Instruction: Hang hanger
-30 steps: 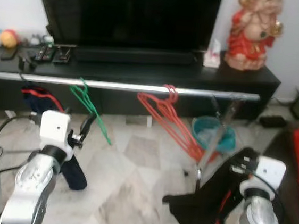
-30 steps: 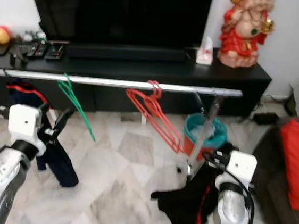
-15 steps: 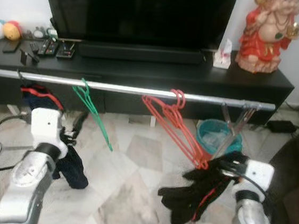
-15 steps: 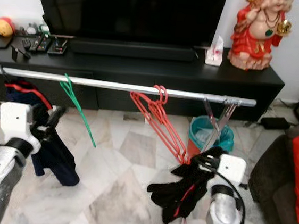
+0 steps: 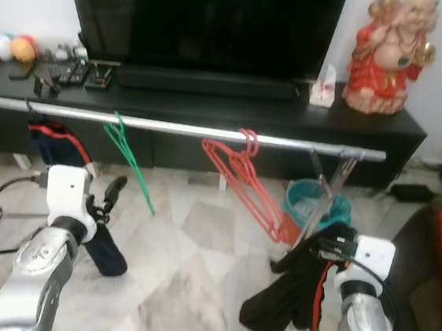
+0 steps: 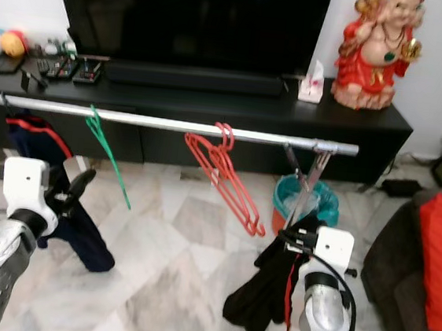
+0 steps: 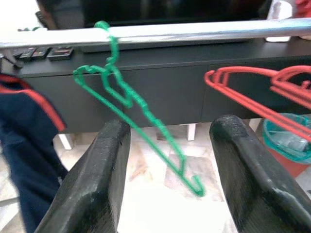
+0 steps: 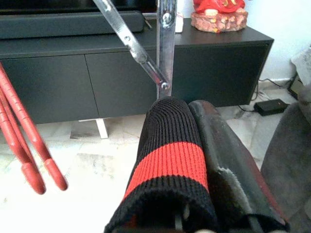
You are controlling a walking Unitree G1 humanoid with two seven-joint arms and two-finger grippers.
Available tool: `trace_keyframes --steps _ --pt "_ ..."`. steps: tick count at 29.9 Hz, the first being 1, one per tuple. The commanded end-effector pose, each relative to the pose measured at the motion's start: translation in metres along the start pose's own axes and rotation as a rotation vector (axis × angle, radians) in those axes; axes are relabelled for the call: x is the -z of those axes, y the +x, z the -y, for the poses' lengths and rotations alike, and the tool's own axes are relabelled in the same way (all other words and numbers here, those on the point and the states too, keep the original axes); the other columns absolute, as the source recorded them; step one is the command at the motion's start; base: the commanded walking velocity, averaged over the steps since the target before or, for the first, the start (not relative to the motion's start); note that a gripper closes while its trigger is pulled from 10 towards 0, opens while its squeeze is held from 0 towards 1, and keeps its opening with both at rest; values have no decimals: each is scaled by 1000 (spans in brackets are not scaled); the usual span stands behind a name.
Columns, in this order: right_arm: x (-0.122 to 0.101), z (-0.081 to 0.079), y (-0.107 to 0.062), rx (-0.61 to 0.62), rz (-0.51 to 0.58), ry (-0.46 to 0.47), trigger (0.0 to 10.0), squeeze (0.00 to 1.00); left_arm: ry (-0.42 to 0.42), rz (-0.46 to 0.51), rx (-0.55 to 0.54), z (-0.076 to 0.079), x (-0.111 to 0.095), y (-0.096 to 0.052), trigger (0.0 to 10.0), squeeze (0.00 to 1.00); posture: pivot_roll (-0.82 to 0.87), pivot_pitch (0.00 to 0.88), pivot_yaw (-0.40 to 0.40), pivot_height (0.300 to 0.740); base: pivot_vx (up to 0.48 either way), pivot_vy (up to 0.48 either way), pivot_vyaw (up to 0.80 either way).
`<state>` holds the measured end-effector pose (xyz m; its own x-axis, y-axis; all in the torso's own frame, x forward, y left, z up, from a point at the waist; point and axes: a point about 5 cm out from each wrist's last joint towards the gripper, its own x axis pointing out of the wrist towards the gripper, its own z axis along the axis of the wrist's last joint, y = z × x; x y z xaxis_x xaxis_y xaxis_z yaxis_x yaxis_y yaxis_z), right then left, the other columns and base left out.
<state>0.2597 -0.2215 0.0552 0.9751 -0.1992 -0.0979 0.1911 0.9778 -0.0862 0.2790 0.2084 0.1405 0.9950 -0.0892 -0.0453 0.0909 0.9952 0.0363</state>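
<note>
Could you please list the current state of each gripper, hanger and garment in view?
left gripper: open, empty, facing the green hanger.
right gripper: shut on the black garment.
black garment: red-striped, dangling from the right gripper, off the rail.
green hanger: empty, hooked on the rail, tilted.
red hangers: empty, hooked on the rail, bunched together.
navy garment: hanging from the rail.
rail: level.

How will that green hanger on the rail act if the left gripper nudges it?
The green hanger hangs tilted from the rail by its hook alone, so it would probably swing or slide. It looks thin, likely light. The open left gripper faces it without touching.
</note>
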Motion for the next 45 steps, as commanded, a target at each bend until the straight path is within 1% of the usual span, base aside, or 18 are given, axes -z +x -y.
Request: trace_keyframes --steps 1,2,3,7,10,11,12,14,19,21,23,26,29,34,35,36,41,45 --pt "-6 -4 3 -20 24 12 10000 0 14 -40 -23 -9 -1 5 10000 0 21 0 18 740 0 0 0" --pt "-6 -4 3 -20 24 12 10000 0 14 -40 -23 -9 -1 5 10000 0 21 0 18 740 0 0 0" --pt "-6 -5 4 -28 22 15 10000 0 18 -44 -45 -15 -4 12 10000 0 23 0 16 740 0 0 0" --pt "-6 -6 4 -34 23 15 10000 0 12 -46 -84 -24 -3 15 10000 0 20 0 17 740 0 0 0" --pt "-7 -5 4 -33 29 20 10000 0 9 -28 -100 -26 -2 14 10000 0 15 0 19 740 0 0 0" --pt "-7 -5 3 -34 32 22 10000 0 7 -9 -100 -26 -3 13 10000 0 17 0 18 740 0 0 0" --pt "-8 -6 4 -33 38 25 10000 0 -3 45 -101 -25 -8 11 10000 0 22 0 14 740 0 0 0" --pt "-9 -6 4 -30 43 27 10000 0 -14 77 -104 -25 -11 10 10000 0 23 0 13 740 0 0 0" --pt "-7 -10 8 -39 28 38 10000 0 -18 83 -130 -29 -10 9 10000 0 22 0 7 740 0 0 0" --pt "-3 -10 9 -33 1 23 10000 0 -23 90 -130 -28 -10 9 10000 0 19 0 9 740 0 0 0" --pt "2 -7 10 -12 -31 34 10000 0 -32 104 -128 -26 -11 11 10000 0 18 0 12 740 0 0 0" --pt "10 -3 11 11 -83 18 10000 0 -41 128 -120 -23 -13 13 10000 0 25 0 10 740 0 0 0" --pt "8 -6 12 6 -70 40 10000 0 -46 137 -122 -24 -15 12 10000 0 35 0 5 740 0 0 0" --pt "9 -7 12 8 -58 48 10000 0 -65 129 -106 -16 -10 10 10000 0 22 0 19 740 0 0 0" --pt "8 -5 10 22 -49 52 10000 0 -66 115 -86 -10 -6 10 10000 0 -9 0 41 740 0 0 0" --pt "7 -1 8 41 -41 57 10000 0 -60 102 -64 -5 -3 12 10000 0 -14 0 44 740 0 0 0" --pt "7 -1 3 45 -28 57 10000 0 -64 92 -41 -1 -2 22 10000 0 -37 0 56 740 158 0 0" --pt "10 -1 -1 39 -38 57 10000 0 -76 102 -28 4 -3 23 10000 0 -28 0 45 740 337 0 0"
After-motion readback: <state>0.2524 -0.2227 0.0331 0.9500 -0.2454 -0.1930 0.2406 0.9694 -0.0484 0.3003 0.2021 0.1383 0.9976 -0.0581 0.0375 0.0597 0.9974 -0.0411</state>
